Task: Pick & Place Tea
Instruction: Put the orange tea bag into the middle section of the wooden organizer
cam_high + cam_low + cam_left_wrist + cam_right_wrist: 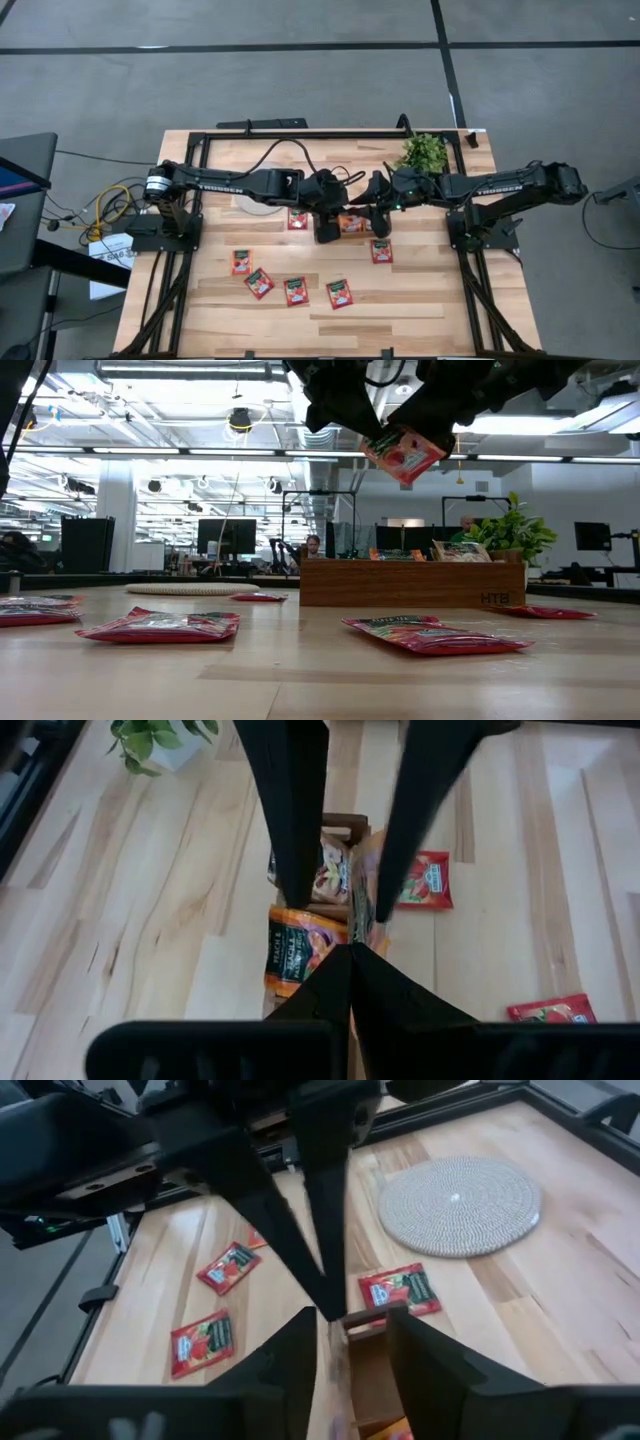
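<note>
Above the wooden tray [410, 583] at mid-table, both arms meet: the left gripper [340, 915], fingers pressed together, pinches a red tea sachet [404, 455] aloft; the right gripper [345, 1325] is partly open. Other sachets [296, 290] lie scattered nearby.

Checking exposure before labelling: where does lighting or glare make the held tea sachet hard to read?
Low view: bright ceiling lights backlight the arms into dark shapes, yet the held tea sachet shows red. High view: even light, no glare on the table.
</note>
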Available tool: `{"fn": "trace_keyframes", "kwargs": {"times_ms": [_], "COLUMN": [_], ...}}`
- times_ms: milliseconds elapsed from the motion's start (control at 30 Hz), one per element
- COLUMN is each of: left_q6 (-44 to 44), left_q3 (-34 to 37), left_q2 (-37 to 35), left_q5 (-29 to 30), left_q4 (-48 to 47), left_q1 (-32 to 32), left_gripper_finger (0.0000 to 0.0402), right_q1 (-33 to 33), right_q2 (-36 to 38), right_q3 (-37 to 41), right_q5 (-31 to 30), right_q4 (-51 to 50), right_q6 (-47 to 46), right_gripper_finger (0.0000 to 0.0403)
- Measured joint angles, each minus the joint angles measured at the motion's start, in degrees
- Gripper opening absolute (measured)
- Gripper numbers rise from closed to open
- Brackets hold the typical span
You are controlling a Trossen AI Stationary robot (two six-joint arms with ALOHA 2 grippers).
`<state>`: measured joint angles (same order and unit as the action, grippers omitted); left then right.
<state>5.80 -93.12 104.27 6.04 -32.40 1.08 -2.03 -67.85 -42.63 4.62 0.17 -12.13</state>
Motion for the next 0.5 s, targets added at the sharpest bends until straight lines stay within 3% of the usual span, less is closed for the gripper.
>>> {"fn": "trace_keyframes", "kwargs": {"times_ms": [367,500], "left_q6": [0.0,0.0], "left_q3": [0.0,0.0], "left_q2": [0.0,0.0], "left_q5": [0.2,0.2], "left_q4": [0.2,0.1], "left_q1": [-0.1,-0.1], "left_gripper_finger": [0.0000,0.0000], "right_q1": [-2.3,-2.6], "right_q2": [0.0,0.0], "right_q3": [0.0,0.0], "right_q5": [1.2,1.7], "right_q4": [-1.5,-1.7], "right_q6": [-0.3,-2.3], "right_gripper_finger": [0.0008,0.0006]}}
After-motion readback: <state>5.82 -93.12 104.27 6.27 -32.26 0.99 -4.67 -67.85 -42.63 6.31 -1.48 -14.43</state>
